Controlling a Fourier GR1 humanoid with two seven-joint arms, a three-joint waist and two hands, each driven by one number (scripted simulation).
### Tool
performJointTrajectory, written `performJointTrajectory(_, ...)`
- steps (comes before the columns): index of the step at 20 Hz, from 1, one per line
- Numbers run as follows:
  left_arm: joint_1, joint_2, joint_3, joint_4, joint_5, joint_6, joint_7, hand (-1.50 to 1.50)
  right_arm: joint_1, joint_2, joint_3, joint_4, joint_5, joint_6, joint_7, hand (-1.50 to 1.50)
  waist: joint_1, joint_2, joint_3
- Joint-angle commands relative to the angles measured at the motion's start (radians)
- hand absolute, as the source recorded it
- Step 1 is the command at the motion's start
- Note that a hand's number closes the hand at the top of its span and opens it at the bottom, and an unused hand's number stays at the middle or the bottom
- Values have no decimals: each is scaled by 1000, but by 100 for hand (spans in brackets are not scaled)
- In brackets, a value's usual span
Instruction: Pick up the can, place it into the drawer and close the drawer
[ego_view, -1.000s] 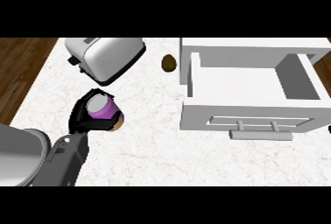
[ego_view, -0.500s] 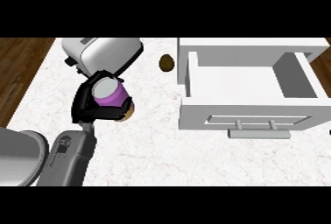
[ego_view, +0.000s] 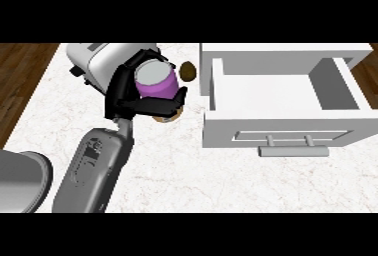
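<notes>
While left hand (ego_view: 146, 105) curls round purple can (ego_view: 156, 83) beside toaster (ego_view: 96, 57), open drawer (ego_view: 275, 131) stands near at right, counter (ego_view: 221, 175) strip between.

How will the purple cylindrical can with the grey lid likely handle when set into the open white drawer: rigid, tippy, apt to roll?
The purple can is probably rigid: the left hand curls round it and its wall shows no dent. Laid sideways, its round wall would likely roll. Set on its flat end in the white drawer, it should stand.
</notes>
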Motion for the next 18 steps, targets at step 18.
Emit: performJointTrajectory(18, -636, -3, -84, 444, 107, 243, 112, 150, 18, 23, 5, -2, 3, 22, -29, -150, -22, 5, 0)
